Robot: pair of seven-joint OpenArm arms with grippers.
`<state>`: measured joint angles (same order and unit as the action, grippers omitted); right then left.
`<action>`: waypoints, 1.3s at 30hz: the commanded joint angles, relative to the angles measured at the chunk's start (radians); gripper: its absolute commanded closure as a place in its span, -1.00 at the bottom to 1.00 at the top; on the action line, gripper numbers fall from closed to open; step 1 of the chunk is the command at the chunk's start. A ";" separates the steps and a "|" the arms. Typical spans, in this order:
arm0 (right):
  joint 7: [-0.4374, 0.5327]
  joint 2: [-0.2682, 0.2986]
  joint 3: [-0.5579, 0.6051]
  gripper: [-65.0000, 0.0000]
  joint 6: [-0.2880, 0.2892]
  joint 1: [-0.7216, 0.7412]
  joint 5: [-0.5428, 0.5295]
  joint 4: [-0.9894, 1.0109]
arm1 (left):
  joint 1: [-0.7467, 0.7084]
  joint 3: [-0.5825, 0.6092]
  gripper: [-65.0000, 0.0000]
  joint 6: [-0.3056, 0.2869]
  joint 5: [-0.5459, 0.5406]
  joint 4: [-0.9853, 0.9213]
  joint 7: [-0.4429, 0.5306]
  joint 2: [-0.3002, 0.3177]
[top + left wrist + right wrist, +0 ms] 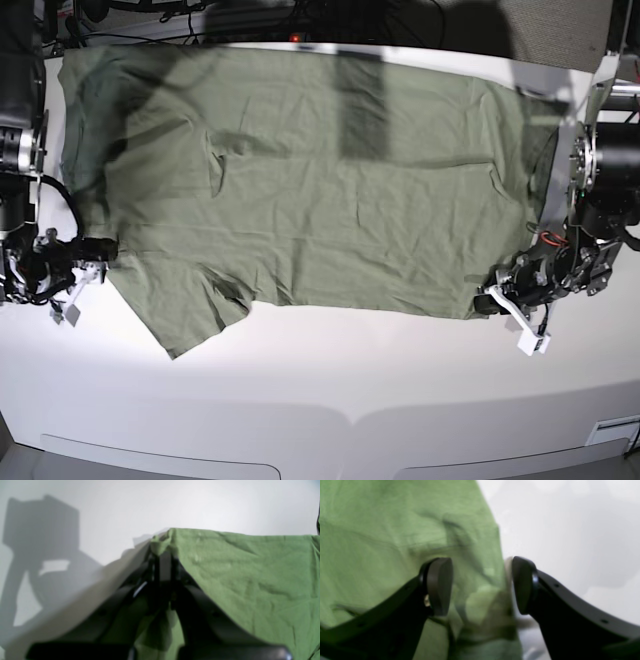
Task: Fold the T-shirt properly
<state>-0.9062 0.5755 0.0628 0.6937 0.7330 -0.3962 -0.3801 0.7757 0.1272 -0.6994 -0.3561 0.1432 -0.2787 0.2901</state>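
The olive-green T-shirt lies spread flat on the white table, a short sleeve pointing toward the front left. In the base view my left gripper sits at the shirt's front right corner. The left wrist view shows the left gripper shut, with a lifted edge of the T-shirt pinched at the fingertips. My right gripper is at the shirt's left edge. In the right wrist view the right gripper is open, its pads standing on either side of a rumpled edge of the T-shirt.
Bare white table runs in front of the shirt up to the front edge. Dark equipment and cables line the back edge. The arm bases stand at the far left and far right.
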 commanded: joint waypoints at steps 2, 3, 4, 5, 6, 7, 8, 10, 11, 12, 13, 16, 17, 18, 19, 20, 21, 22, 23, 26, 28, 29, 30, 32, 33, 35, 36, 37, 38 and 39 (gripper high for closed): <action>0.003 -0.004 0.000 -0.09 0.004 0.028 -0.008 -0.010 | 0.025 0.003 1.00 0.001 0.007 0.007 -0.005 0.006; 0.003 -0.008 -0.001 -0.09 0.004 0.029 -0.008 -0.010 | 0.025 0.003 1.00 0.001 0.008 0.007 -0.005 0.007; 0.002 -0.010 -0.001 -0.09 0.004 0.029 -0.007 -0.010 | 0.025 0.002 1.00 0.001 0.007 0.007 -0.006 0.007; 0.000 -0.010 -0.001 -0.09 0.004 0.029 -0.008 -0.010 | 0.025 0.002 1.00 0.001 0.007 0.007 -0.008 0.007; 0.000 -0.010 -0.001 -0.09 0.004 0.029 -0.008 -0.010 | 0.025 0.003 1.00 0.001 0.007 0.007 -0.008 0.007; 0.000 -0.008 -0.001 -0.09 0.004 0.029 -0.010 -0.010 | 0.025 0.003 1.00 0.001 0.007 0.007 -0.008 0.007; 0.000 -0.008 -0.001 -0.09 0.004 0.029 -0.010 -0.010 | 0.025 0.003 1.00 0.001 0.007 0.007 -0.008 0.007; -0.008 -0.008 -0.001 -0.08 0.004 0.028 -0.029 -0.010 | 0.026 0.003 1.00 0.001 0.007 0.007 -0.007 0.006; -0.019 -0.008 -0.001 -0.01 0.004 0.029 -0.044 -0.010 | 0.026 0.002 1.00 0.001 0.007 0.008 -0.006 0.006; -0.034 -0.007 -0.001 0.11 0.004 0.029 -0.059 -0.010 | 0.026 0.002 1.00 0.001 0.007 0.008 -0.004 0.006; -0.050 -0.008 -0.001 0.24 0.004 0.029 -0.068 -0.010 | 0.026 0.002 1.00 0.001 0.007 0.008 -0.004 0.006; -0.060 -0.005 -0.001 0.51 0.004 0.029 -0.080 -0.010 | 0.026 0.003 1.00 0.001 0.007 0.008 -0.005 0.007; -0.060 -0.003 -0.001 0.55 0.004 0.029 -0.080 -0.010 | 0.026 0.003 1.00 0.001 0.007 0.008 -0.009 0.007; -0.060 -0.002 -0.001 0.56 0.004 0.029 -0.080 -0.010 | 0.025 0.003 1.00 0.001 0.007 0.007 -0.009 0.007; -0.059 0.001 -0.001 0.59 0.004 0.029 -0.080 -0.010 | 0.025 0.002 1.00 0.001 0.007 0.008 -0.010 0.007; -0.058 0.003 -0.001 0.67 0.004 0.030 -0.081 -0.010 | 0.026 0.002 1.00 0.001 0.007 0.008 -0.008 0.007; -0.051 0.004 -0.001 0.81 0.004 0.031 -0.081 -0.010 | 0.026 0.002 1.00 0.001 0.007 0.010 -0.006 0.007; -0.045 0.004 -0.001 0.97 0.004 0.032 -0.081 -0.011 | 0.026 0.002 1.00 0.001 0.005 0.012 -0.004 0.006; -0.042 0.003 -0.001 1.00 0.004 0.032 -0.084 -0.011 | 0.026 0.002 1.00 0.001 -0.005 0.017 -0.006 0.006; -0.044 -0.002 -0.001 1.00 0.004 0.039 -0.087 -0.011 | 0.031 0.003 1.00 0.001 -0.018 0.024 -0.011 0.006; -0.040 -0.003 -0.001 1.00 0.004 0.049 -0.087 -0.011 | 0.042 0.003 1.00 0.001 -0.013 0.024 -0.012 0.007; -0.035 -0.002 -0.001 1.00 0.004 0.056 -0.087 -0.011 | 0.051 0.003 1.00 0.001 -0.010 0.024 -0.012 0.007; -0.033 -0.002 -0.001 1.00 0.004 0.066 -0.087 -0.011 | 0.059 0.003 1.00 0.021 -0.010 0.024 -0.012 0.007; -0.031 -0.002 -0.001 1.00 0.004 0.089 -0.087 -0.011 | 0.077 0.003 1.00 0.042 -0.010 0.024 -0.012 0.007; -0.025 -0.002 -0.001 1.00 0.004 0.102 -0.087 -0.011 | 0.087 0.003 1.00 0.042 -0.010 0.024 -0.012 0.006; -0.010 -0.002 -0.001 1.00 0.004 0.130 -0.087 -0.011 | 0.105 0.003 1.00 0.042 -0.009 0.024 -0.011 0.007; -0.002 -0.003 -0.001 1.00 0.004 0.145 -0.087 -0.011 | 0.115 0.003 1.00 0.042 -0.007 0.024 -0.011 0.007; 0.003 -0.003 -0.001 1.00 0.004 0.160 -0.087 -0.011 | 0.125 0.003 1.00 0.042 -0.007 0.024 -0.011 0.007; 0.003 -0.003 0.000 1.00 0.004 0.175 -0.087 -0.011 | 0.135 0.003 1.00 0.044 -0.002 0.024 -0.007 0.007; 0.002 -0.005 -0.001 1.00 0.004 0.192 -0.086 -0.011 | 0.143 0.003 1.00 0.054 0.010 0.024 -0.004 0.007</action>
<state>-0.9184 0.5571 0.0628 0.6933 0.8848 -0.4721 -0.3779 0.8791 0.1318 -0.6392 -0.3351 0.1524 -0.3099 0.2878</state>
